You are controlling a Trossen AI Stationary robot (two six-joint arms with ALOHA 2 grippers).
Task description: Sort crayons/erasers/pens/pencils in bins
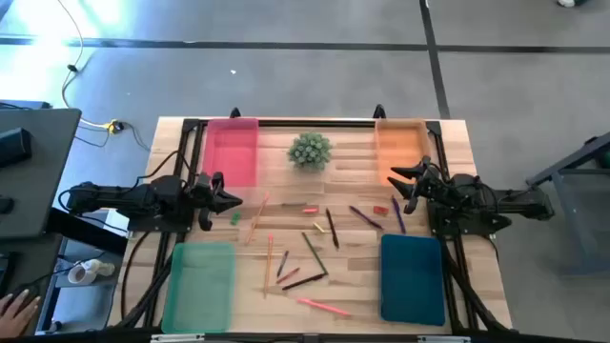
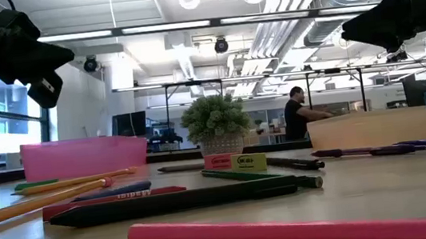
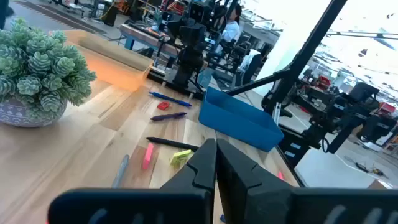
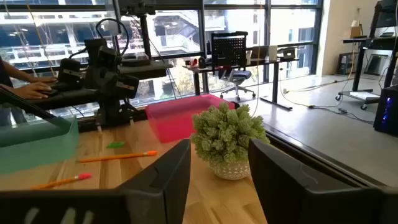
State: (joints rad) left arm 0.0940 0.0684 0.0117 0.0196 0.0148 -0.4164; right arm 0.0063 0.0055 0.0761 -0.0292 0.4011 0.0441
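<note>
Left gripper [image 1: 232, 200] hovers above the table's left side, just past the pink bin [image 1: 232, 151], its two fingers pressed together on nothing. Right gripper [image 1: 398, 178] hangs at the right side over the near edge of the orange bin [image 1: 401, 146], fingers spread apart and empty.

Between the arms, on the wooden table [image 1: 457, 143], lie scattered sticks and small blocks. An orange pencil [image 1: 257, 217] runs from near the left gripper toward the table's front. A pink pencil [image 1: 322, 306] lies almost crosswise near the front edge, between the light green bin [image 1: 200, 286] and the teal-blue bin [image 1: 413, 278]. A purple pen [image 1: 365, 217] slants beside a red eraser [image 1: 380, 210], and a green eraser [image 1: 234, 219] sits just below the left gripper. A potted plant [image 1: 311, 151] stands between the pink and orange bins.
</note>
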